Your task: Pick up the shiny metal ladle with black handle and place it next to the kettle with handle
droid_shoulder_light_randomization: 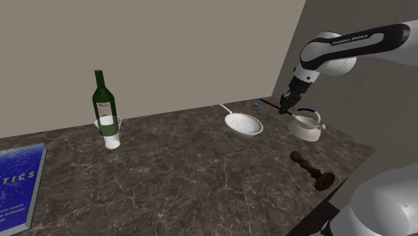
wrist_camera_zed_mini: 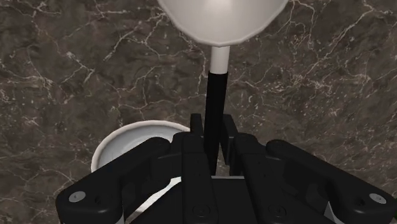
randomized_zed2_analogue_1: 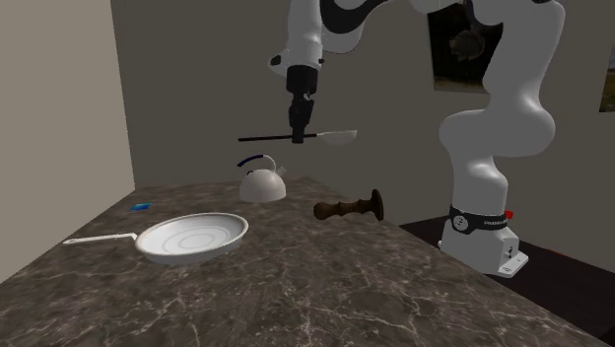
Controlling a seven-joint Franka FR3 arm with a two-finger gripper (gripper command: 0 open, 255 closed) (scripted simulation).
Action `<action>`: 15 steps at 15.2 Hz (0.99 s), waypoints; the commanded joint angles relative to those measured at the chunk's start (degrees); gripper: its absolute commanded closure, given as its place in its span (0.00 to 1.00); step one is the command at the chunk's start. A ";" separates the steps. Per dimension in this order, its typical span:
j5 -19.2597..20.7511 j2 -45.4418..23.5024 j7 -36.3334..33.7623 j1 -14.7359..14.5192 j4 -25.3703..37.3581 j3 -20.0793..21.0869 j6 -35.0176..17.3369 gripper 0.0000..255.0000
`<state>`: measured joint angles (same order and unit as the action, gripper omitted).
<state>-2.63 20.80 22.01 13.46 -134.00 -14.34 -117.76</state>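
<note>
Grips a ladle (randomized_zed2_analogue_1: 340, 137) by its black handle in the clamped hand (randomized_zed2_analogue_1: 299, 136), holding it level above the white kettle (randomized_zed2_analogue_1: 262, 184) on the table (randomized_zed2_analogue_1: 345, 286).

We are looking at a tabletop (droid_shoulder_light_randomization: 201, 188) that is showing as dark polished stone with pale marble veins. The ladle (wrist_camera_zed_mini: 219, 19) is showing a bowl that is smooth, pale and softly glossy rather than mirror-bright, while its handle and the jaws are looking matt black. We are seeing the kettle (droid_shoulder_light_randomization: 307, 127) and the pan (droid_shoulder_light_randomization: 244, 125) as smooth glossy white, the bottle (droid_shoulder_light_randomization: 102, 100) as dark green glass, the tumbler (droid_shoulder_light_randomization: 110, 132) as clear glass, and the turned piece (droid_shoulder_light_randomization: 311, 169) as dark brown wood.
</note>
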 commanded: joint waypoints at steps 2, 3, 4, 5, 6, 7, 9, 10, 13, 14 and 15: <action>1.35 1.75 4.15 2.04 -1.48 -2.96 0.53 1.00; 1.81 2.25 5.42 2.68 -1.74 -3.90 0.85 1.00; 2.27 2.69 6.71 3.32 -1.93 -4.86 1.16 1.00; 2.73 3.06 8.01 3.97 -2.05 -5.83 1.48 1.00; 3.18 3.37 9.33 4.61 -2.11 -6.81 1.80 1.00; 3.63 3.61 10.67 5.23 -2.10 -7.81 2.11 1.00; 4.49 3.90 13.37 6.43 -1.87 -9.87 2.74 1.00; 4.90 3.94 14.75 7.00 -1.66 -10.91 3.04 1.00; 5.97 3.66 18.99 8.60 -0.63 -14.15 3.93 1.00; 6.26 3.42 20.43 9.08 -0.16 -15.26 4.21 1.00; 6.52 3.11 21.91 9.53 0.38 -16.38 4.49 1.00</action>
<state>3.49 23.73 42.65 22.47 -133.83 -29.83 -113.68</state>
